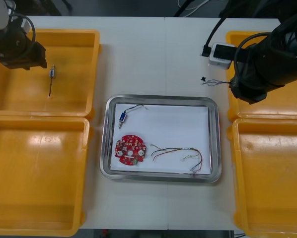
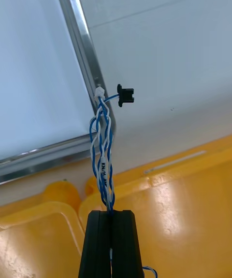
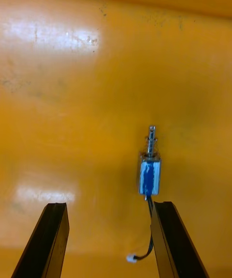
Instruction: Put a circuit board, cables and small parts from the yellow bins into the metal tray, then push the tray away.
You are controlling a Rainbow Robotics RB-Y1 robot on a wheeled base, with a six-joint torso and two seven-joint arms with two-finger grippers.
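The light table (image 1: 153, 59) has a thin seam (image 1: 164, 49) in its middle, which runs from the far edge toward the near side. On the right arm, close to the far edge of the table, is a small white box (image 1: 222, 54). A black plug (image 1: 206, 51) sits at the left side of this box, and a black cord (image 1: 214, 30) goes from it away over the far edge. Beyond the table the floor (image 1: 123, 7) is dark

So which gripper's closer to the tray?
Right. The right gripper, shut on a cable, is beside the tray, at its far right corner; the left gripper is open over the far left bin.
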